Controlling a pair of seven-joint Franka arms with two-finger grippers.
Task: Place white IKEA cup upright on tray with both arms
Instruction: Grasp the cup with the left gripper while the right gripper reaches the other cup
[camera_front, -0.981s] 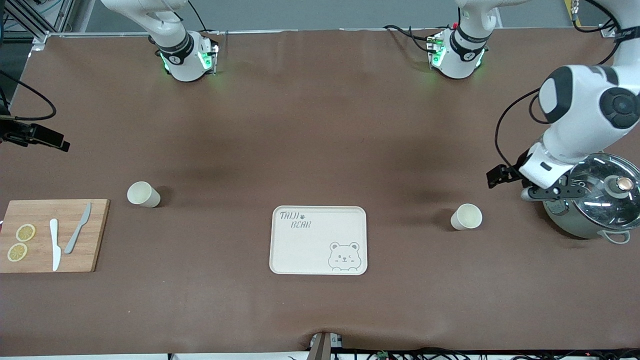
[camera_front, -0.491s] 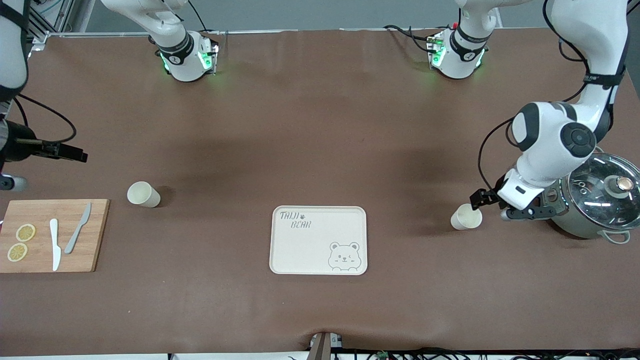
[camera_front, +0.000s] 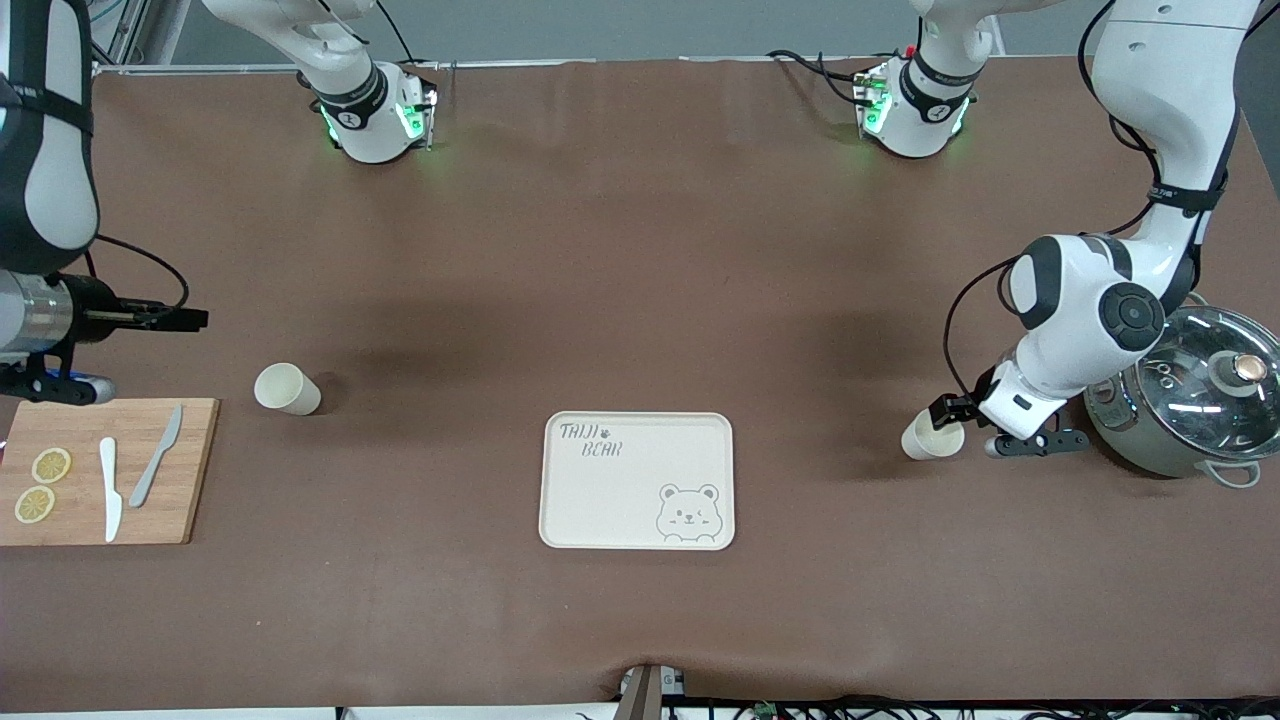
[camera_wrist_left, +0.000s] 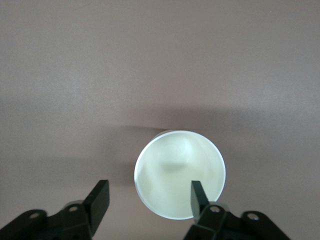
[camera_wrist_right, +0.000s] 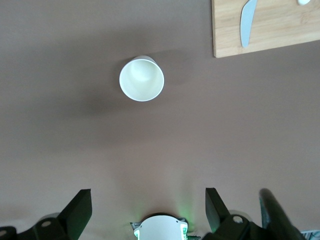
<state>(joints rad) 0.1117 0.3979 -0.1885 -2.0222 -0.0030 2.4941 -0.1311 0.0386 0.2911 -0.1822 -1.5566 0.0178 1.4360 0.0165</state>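
White cup by the pot: one white cup (camera_front: 928, 438) stands upright, mouth up, on the brown table cover, between the tray (camera_front: 637, 481) and the steel pot (camera_front: 1190, 405), toward the left arm's end of the table.
White cup by the board: a second cup (camera_front: 286, 388) stands upright near the wooden cutting board (camera_front: 105, 471), well apart from the tray.
Handling: both look light, thin-walled and rigid, with a smooth, likely slippery glaze; they would probably tip at a nudge and crush if squeezed hard.
Where to hold: across the rim wall, one finger inside and one outside, or around the body just under the rim.
Left gripper: the left gripper (camera_wrist_left: 147, 196) is at the first cup, fingers parted, one fingertip (camera_wrist_left: 198, 195) over the mouth and the other outside the wall; no grip shows yet.
Right gripper: the right gripper (camera_wrist_right: 145, 206) hangs wide open over bare cover, not yet above its cup (camera_wrist_right: 142, 78).
Surface: matte brown sheet, flat, seemingly grippy.
Room: the tray lies empty; its cream face has space for both cups. The pot sits close beside the left arm's wrist, so a lift has little side clearance there.
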